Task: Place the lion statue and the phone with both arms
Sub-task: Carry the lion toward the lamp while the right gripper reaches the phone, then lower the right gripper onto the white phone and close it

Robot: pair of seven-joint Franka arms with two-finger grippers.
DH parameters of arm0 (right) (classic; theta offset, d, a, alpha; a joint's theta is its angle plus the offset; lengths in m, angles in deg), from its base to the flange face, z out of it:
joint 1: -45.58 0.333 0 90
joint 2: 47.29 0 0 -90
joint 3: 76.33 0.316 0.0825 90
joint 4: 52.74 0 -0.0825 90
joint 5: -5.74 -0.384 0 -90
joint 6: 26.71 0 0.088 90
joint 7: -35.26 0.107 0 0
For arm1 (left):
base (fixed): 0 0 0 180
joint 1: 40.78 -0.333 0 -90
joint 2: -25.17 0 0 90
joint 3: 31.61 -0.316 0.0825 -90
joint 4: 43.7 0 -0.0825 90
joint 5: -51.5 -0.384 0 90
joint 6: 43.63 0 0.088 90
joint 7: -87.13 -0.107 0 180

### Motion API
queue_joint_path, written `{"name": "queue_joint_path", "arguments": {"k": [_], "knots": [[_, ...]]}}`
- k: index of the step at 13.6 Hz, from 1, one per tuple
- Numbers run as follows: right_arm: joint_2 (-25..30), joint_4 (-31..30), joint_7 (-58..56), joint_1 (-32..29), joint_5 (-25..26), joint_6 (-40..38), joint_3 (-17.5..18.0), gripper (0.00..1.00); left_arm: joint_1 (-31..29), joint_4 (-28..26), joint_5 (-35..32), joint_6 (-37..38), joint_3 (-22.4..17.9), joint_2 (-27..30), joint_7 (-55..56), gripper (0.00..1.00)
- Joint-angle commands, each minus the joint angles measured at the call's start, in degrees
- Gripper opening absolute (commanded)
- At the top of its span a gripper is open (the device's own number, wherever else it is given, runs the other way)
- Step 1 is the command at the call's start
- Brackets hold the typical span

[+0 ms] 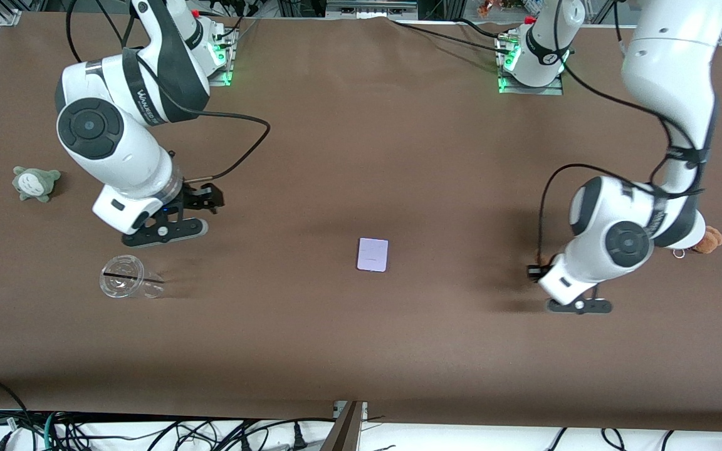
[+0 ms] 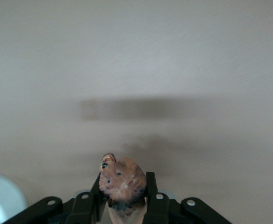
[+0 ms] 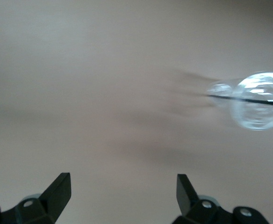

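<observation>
L gripper [image 2: 123, 198] clamps small orange-brown lion statue [image 2: 122, 184], seen in its wrist view only. R gripper [image 3: 123, 192] wide open, empty, over table near clear plastic cup [image 1: 124, 277]. Flat pale lavender phone [image 1: 373, 254] mid-table.

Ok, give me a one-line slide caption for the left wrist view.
Left gripper holds the lion statue clamped between its jaws above bare brown table.

a grey-green plush [image 1: 36, 183] sits on the brown table [image 1: 361, 351] near the right arm's end. a clear plastic cup [image 1: 128, 284] stands upright nearer the front camera than that plush, with a dark straw across its mouth; it also shows in the right wrist view [image 3: 255, 100]. a tan plush [image 1: 709, 240] with a metal ring [image 1: 679, 254] sits at the left arm's end. cables [image 1: 148, 432] run below the table's near edge.
</observation>
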Motion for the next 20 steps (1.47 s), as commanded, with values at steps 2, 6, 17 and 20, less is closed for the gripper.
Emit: {"name": "queue_joint_path", "arguments": {"k": [2, 6, 17, 20], "knots": [[-6.3, 1.0, 9.9, 6.0, -10.8, 7.5, 0.7, 1.00, -8.4, -17.7, -1.3, -12.1, 1.2, 8.9, -8.0, 0.00], [-16.2, 3.2, 33.6, 16.8, -10.8, 25.0, 0.8, 1.00, -12.5, -25.0, -1.3, -18.6, 1.4, 11.2, -11.5, 0.00], [-33.3, 13.8, 50.6, 23.6, -2.7, 36.5, 0.1, 1.00, -12.6, -28.9, -1.2, -25.9, 1.3, 10.4, -11.2, 0.00], [-39.5, 20.8, 51.1, 23.6, -2.3, 37.9, -1.2, 1.00, -12.6, -29.2, -1.3, -27.0, 1.3, 10.1, -11.4, 0.00]]}}
